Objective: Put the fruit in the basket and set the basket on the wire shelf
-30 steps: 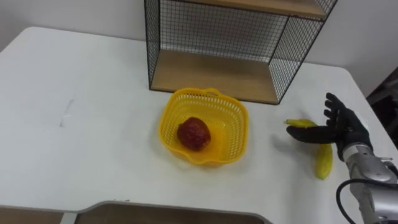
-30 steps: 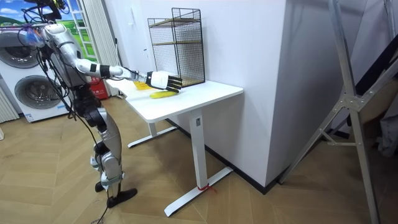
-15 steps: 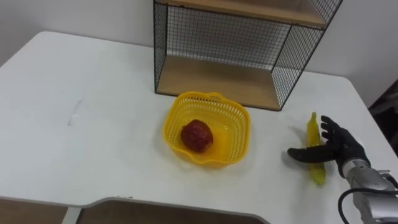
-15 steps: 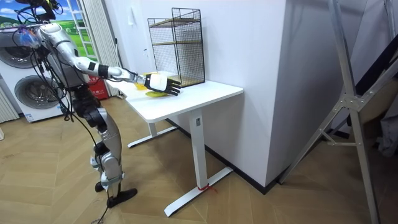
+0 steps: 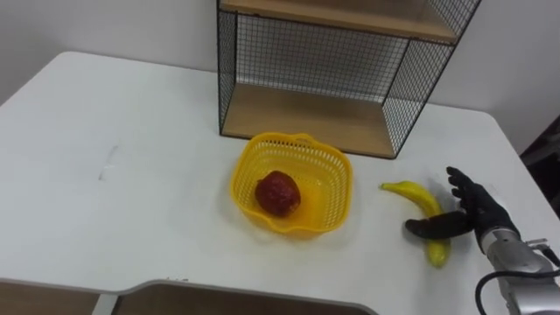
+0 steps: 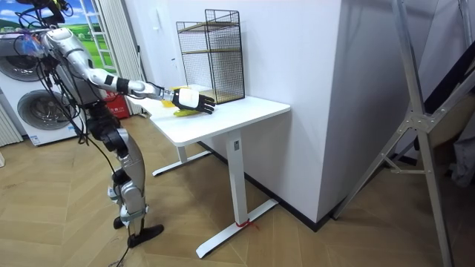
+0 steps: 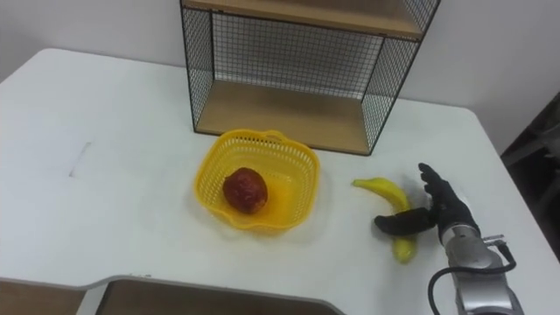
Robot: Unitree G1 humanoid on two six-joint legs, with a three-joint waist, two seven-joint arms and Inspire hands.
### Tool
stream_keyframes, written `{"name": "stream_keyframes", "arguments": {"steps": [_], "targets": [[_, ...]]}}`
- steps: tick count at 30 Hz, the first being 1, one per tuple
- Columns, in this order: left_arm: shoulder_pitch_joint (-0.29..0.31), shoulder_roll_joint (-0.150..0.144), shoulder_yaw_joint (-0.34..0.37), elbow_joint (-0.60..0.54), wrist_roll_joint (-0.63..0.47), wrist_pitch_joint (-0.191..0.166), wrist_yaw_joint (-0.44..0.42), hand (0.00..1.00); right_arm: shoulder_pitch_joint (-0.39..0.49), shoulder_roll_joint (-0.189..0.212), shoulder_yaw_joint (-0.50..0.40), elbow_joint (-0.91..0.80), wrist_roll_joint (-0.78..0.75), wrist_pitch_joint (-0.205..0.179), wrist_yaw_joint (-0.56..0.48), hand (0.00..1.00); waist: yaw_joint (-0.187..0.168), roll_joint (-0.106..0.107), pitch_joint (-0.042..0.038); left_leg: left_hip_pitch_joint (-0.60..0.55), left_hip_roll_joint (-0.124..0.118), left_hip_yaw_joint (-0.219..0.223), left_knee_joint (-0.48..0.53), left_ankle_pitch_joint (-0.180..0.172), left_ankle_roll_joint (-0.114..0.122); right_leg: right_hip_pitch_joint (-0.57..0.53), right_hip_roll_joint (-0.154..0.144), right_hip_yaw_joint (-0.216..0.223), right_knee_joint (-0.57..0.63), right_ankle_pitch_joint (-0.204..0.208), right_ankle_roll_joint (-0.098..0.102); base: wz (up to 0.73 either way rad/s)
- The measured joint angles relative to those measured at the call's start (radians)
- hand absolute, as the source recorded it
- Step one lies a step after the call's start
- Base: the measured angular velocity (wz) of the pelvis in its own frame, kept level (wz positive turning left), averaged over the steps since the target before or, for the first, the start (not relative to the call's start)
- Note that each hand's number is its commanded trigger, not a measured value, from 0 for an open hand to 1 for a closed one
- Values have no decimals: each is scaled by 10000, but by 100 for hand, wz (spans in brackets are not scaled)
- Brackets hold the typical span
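Banana (image 5: 411, 194) flat, right hand's (image 5: 478, 215) thumb across it — fingers (image 5: 458, 183) beside

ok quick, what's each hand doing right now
left hand: cannot be told
right hand: open, fingers spread, thumb lying across the banana

Looked like a robot test lab mocked up as a home laundry corner: washing machines (image 6: 41, 111), wood floor (image 6: 74, 245), white sit-stand desk (image 6: 237, 111) with wire shelf (image 6: 215, 52), bare partition wall (image 6: 356, 89), metal rig frame (image 6: 416, 122).
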Motion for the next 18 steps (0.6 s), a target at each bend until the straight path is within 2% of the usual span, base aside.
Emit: {"name": "stream_keyframes", "arguments": {"steps": [1,2,7,10,18], "targets": [[-1,9,2,-9,2,4,0,0,21,-2,0,-9,-56,0,-7,87,-4,11,-6,-1,0,-14,10,0,0,25,-1,-25,11,0,0,5],[-3,21,3,-15,2,4,0,0,44,-3,0,-12,-74,0,-12,100,-4,18,-11,3,0,-31,19,0,0,40,-1,-36,13,0,-1,6],[-4,46,4,-17,4,4,-3,0,67,-69,-18,-9,-765,-14,-318,100,29,29,-17,43,-6,-115,34,0,-1,111,3,-67,7,-3,-3,4],[-3,60,3,-16,4,4,0,0,78,-331,-8,26,-1296,-3,-544,100,100,32,-18,57,-4,-119,4,2,-2,113,7,-70,-2,-3,-4,0],[-60,94,-19,-15,4,3,15,0,71,-353,33,114,-2625,187,-921,100,129,-34,-10,88,1,-114,-70,2,-3,134,18,-45,-123,-4,-5,0]]}}
